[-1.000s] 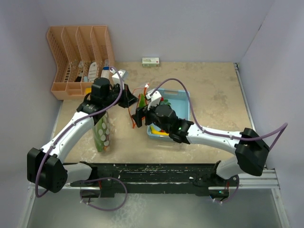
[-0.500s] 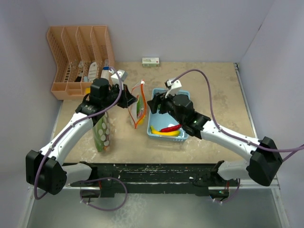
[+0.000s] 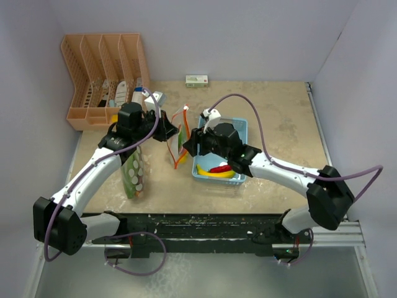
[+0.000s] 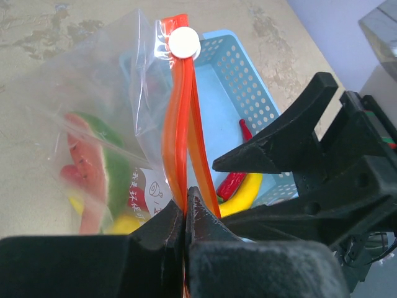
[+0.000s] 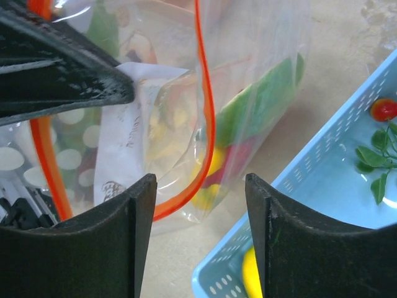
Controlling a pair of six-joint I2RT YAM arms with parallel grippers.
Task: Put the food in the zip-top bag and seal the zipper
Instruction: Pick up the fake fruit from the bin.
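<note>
left gripper (image 4: 186, 195) pinches the zipper (image 4: 178, 124) of the zip-top bag (image 3: 180, 138), upright at 9 o'clock of the basket (image 3: 239, 128); right gripper (image 5: 200, 186) (spread, empty) faces its mouth. banana (image 3: 214, 174) and chilli (image 3: 221, 168) lie in the basket: hold the mouth wide.

Item count on the table:
- zip-top bag (image 3: 178, 139): one; number of food pieces inside cannot be counted
- light-blue basket (image 3: 240, 133): one
- yellow banana (image 3: 211, 174): one
- red chilli (image 3: 221, 168): one
- orange rack (image 3: 102, 74): one
- small box (image 3: 196, 81): one
- dotted pouch (image 3: 134, 177): one
</note>
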